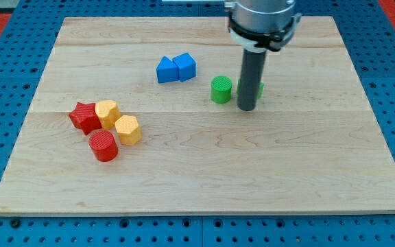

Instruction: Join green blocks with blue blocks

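Nearest the view's bottom, a red cylinder (103, 145) sat touching a yellow hexagonal block (127, 129), with a second yellow block (107, 112) and a red star block (84, 116) just behind, all bunched at the view's left. Farther back, my tip (247, 108) stood upright on the wooden board (266, 171), just right of the green cylinder (221, 90). The rod hid most of a second green block (261, 88), its shape unclear. There were no jaws to report. Farthest, two blue blocks (176, 68) touched, apart from the greens.
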Robot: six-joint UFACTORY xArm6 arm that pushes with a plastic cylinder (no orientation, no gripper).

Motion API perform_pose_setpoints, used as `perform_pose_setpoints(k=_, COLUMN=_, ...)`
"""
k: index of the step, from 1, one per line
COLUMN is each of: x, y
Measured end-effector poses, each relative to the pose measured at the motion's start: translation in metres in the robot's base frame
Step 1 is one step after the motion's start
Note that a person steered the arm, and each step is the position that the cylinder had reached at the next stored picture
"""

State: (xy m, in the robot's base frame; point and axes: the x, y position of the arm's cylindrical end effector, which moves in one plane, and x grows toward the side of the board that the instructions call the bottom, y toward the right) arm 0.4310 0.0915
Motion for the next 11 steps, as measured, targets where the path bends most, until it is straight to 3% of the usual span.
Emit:
perform_pose_setpoints(k=2, x=-0.001, y=0.073)
perform_pose_setpoints(k=5, x=-0.017, y=0.079)
perform_pose_setpoints(k=9, x=-0.016, y=-0.086)
perform_pose_setpoints(k=10, x=-0.011, y=-0.076)
perform_pose_setpoints(k=11, x=0.048, y=-0.093)
